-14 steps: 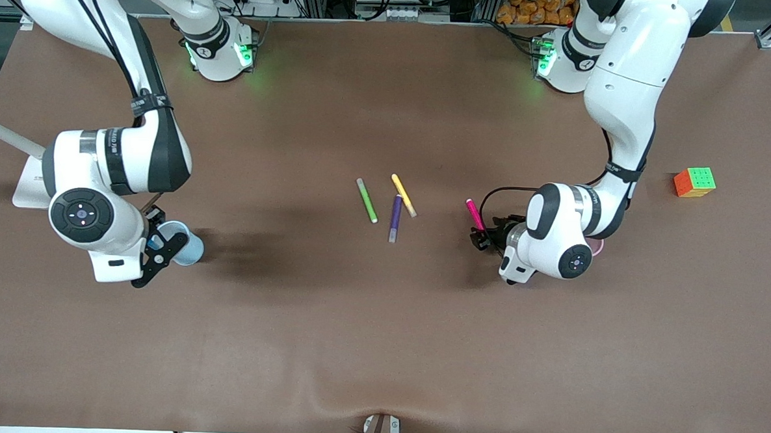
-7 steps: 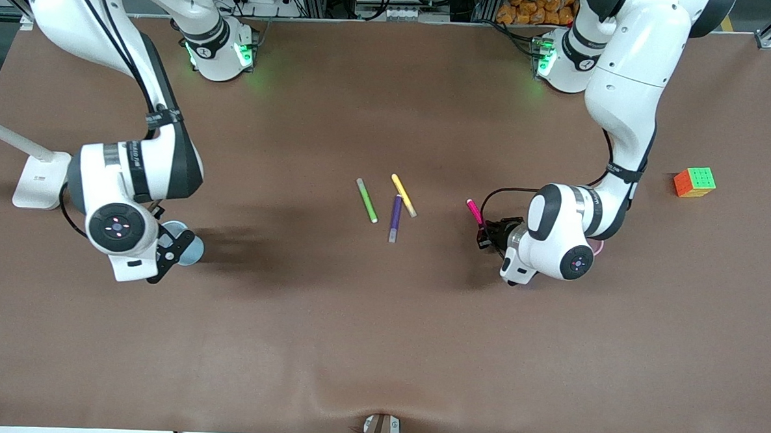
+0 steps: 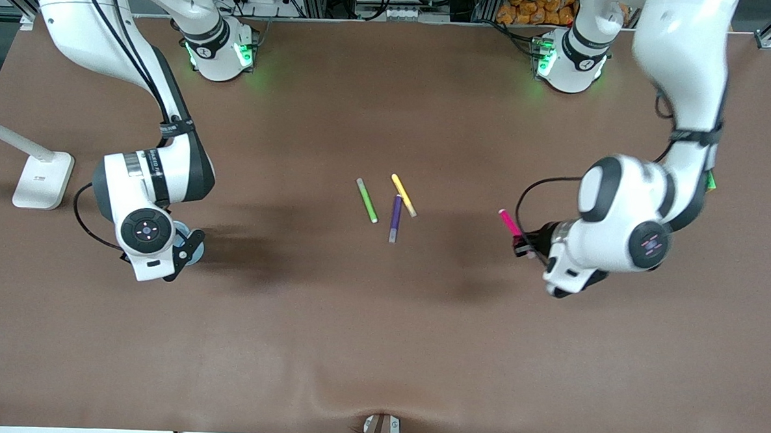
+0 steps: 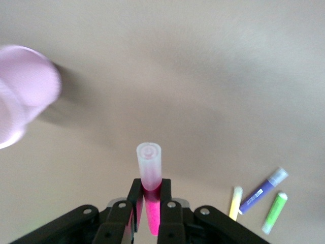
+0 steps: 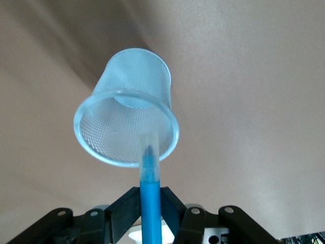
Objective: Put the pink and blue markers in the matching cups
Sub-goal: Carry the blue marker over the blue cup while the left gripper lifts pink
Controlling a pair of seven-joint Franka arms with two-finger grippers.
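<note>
Five slim felt-tip markers show: one magenta-pink marker [image 4: 150,195]; one bright blue marker [image 5: 149,203]; one green marker [image 3: 366,201]; one yellow marker [image 3: 403,195]; one dark purple marker [image 3: 395,218]; two small tapered plastic cups: one pale pink cup [image 4: 23,91], one pale blue cup [image 5: 127,108]; one white lamp base [image 3: 42,179]; two white robot arms.

Both arms have glossy white rounded shells with dark grey joint bands. Black cables run along each forearm, strapped by black bands. Round wrist caps carry small red indicator marks. Bases show green status lights. Each black pincer has angular linkage arms fastened with silver screws.
</note>
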